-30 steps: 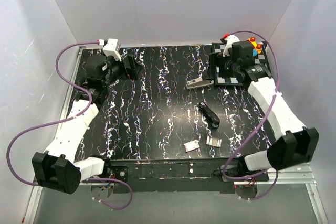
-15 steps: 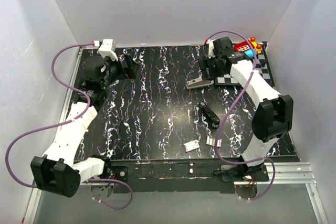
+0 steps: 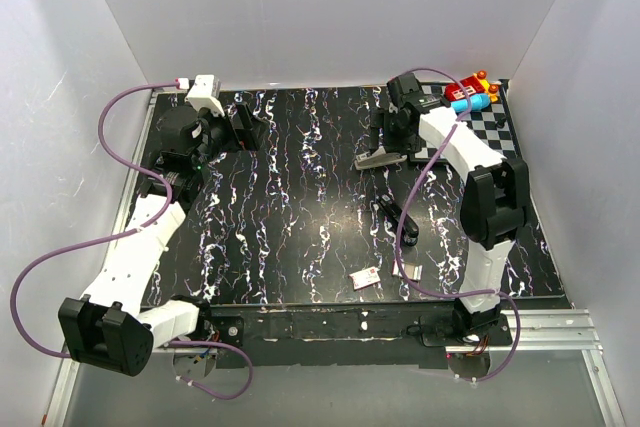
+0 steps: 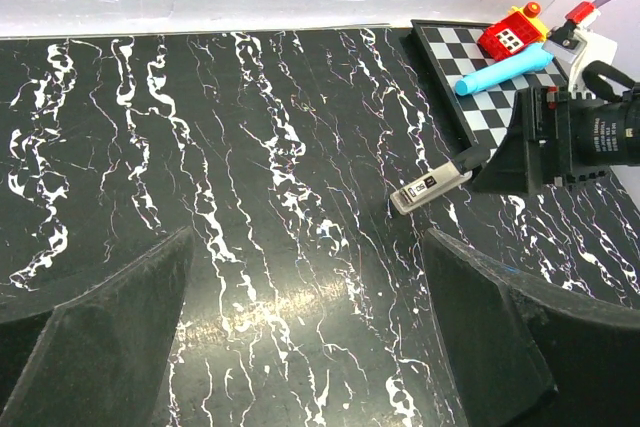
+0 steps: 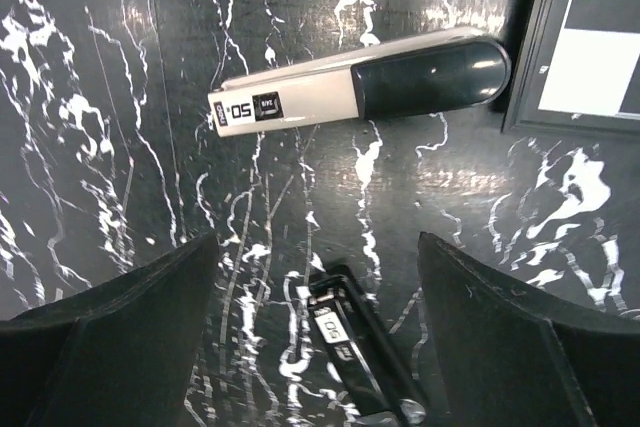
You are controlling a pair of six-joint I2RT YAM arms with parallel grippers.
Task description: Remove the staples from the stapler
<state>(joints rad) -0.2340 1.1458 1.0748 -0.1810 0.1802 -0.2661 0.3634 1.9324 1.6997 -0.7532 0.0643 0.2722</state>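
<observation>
- Grey-silver metal forms most of the stapler [image 5: 355, 87], and a darker cap covers one end. It is seen lying closed and flat on the black marbled table [image 3: 290, 197], toward the far right. Its dark end is just beside the edge of the checkered board [image 5: 590, 47].
- It is judged light, rigid and smooth. It could easily be skidded across the glossy top if pushed from one side, and it is unlikely to be harmed by a firm pinch.
- Its two slim halves should be expected to swing apart once one is lifted. Which end carries the hinge cannot be told.
- A hold across the narrow width, on the long flat flanks near the middle, is judged best. The rounded dark cap would probably slip.
- The right gripper [image 5: 315, 252] is seen hovering close by with its fingers spread wide and nothing between them. A slim black part [image 5: 355, 342] lies beneath it, apart from the stapler.
- The left gripper [image 4: 308, 237] is seen spread wide and empty at the far left, well apart from the stapler.
</observation>
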